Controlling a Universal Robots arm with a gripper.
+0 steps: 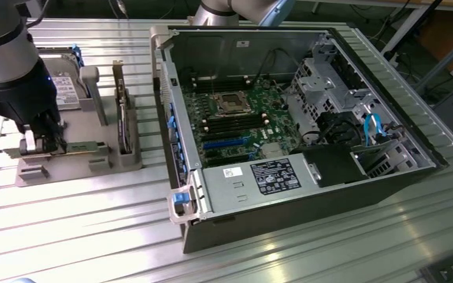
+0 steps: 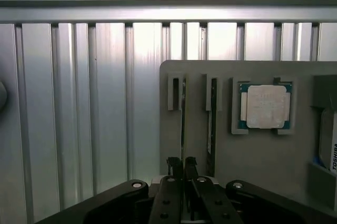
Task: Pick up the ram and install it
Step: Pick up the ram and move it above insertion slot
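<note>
Ribbed table (image 1: pixel 77 206); pincer (image 2: pixel 182 165) clamps ram (image 2: pixel 182 124); wrist view adds processor (image 2: pixel 265 106).

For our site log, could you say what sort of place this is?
Probably a robot assembly lab: an open computer case and a grey parts holder on a ribbed aluminium table.

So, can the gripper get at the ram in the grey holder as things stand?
Probably yes: the gripper sits right at the ram in the grey holder, its fingers seemingly closed on the stick's edge, with nothing in the way.
</note>
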